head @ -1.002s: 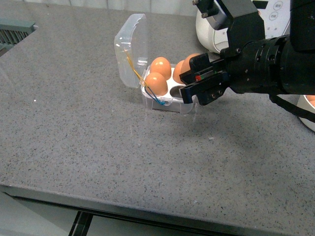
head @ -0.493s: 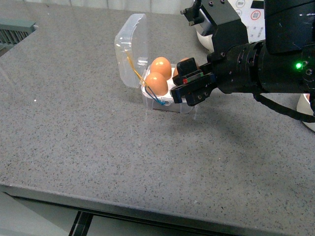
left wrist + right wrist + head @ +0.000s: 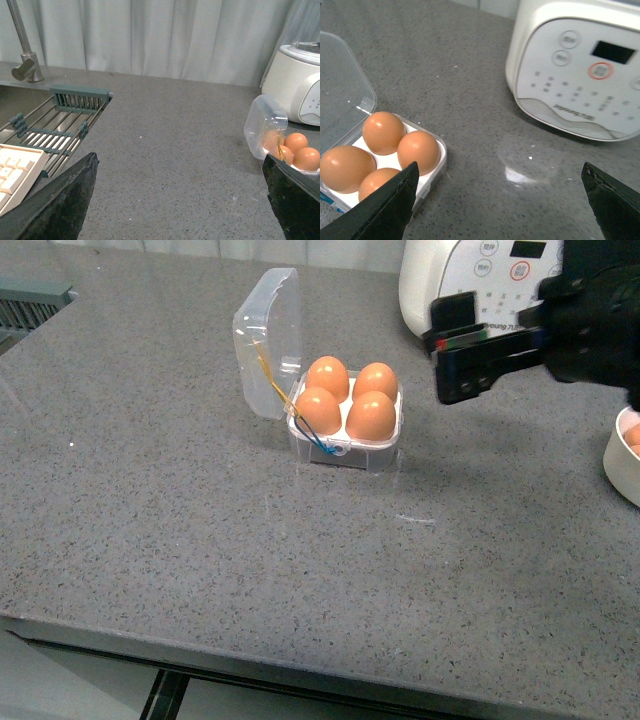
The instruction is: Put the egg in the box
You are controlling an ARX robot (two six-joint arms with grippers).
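The box stands open on the grey counter, its clear lid tipped up at the left. Every cell holds an orange-brown egg. The egg in the front right cell lies free, touched by nothing. My right gripper hovers open and empty above and to the right of the box, in front of the cooker. In the right wrist view the box sits beside the open right gripper. My left gripper is open over bare counter, far left of the box.
A big white cooker stands behind the box at the right. A white bowl with an egg sits at the right edge. The left wrist view shows a sink with a drying rack and a tap.
My right gripper has pulled back from the box, up and to the right. The front right cell, empty a second ago, now holds an egg.
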